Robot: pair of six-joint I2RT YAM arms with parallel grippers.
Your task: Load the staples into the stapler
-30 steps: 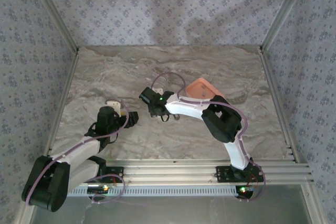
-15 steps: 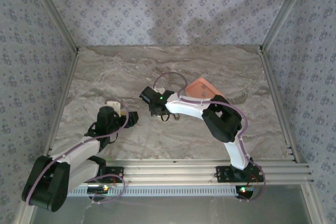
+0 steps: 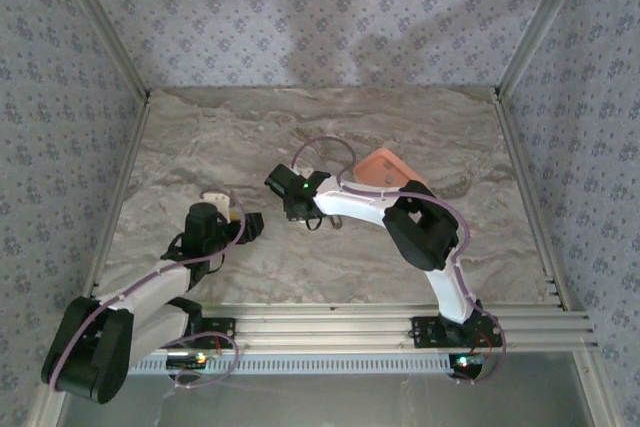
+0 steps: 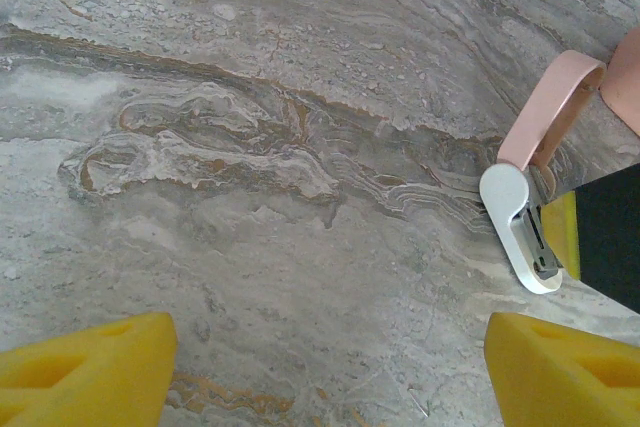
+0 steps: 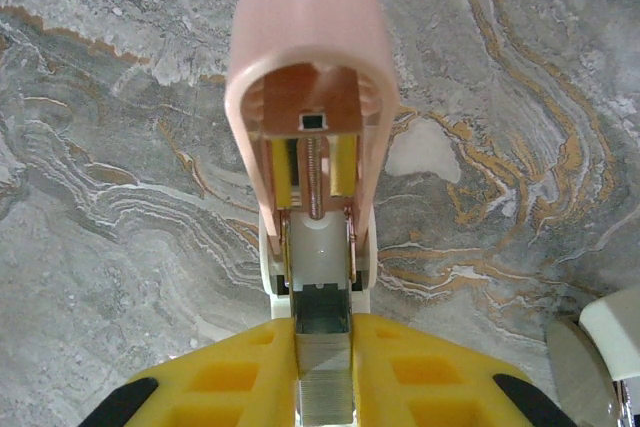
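Left hand (image 4: 325, 352) hangs released above the grey-veined marble counter (image 3: 200, 137), left of centre. At centre, the right hand (image 5: 325, 342) pinches a dark grey metal staple strip (image 5: 325, 392), its tip at the open pink-and-white plastic stapler (image 5: 310, 97).

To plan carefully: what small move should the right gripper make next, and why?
Probably ease the staples forward into the open channel of the stapler: the right gripper holds the strip lined up with it, and the pink lid stands open.
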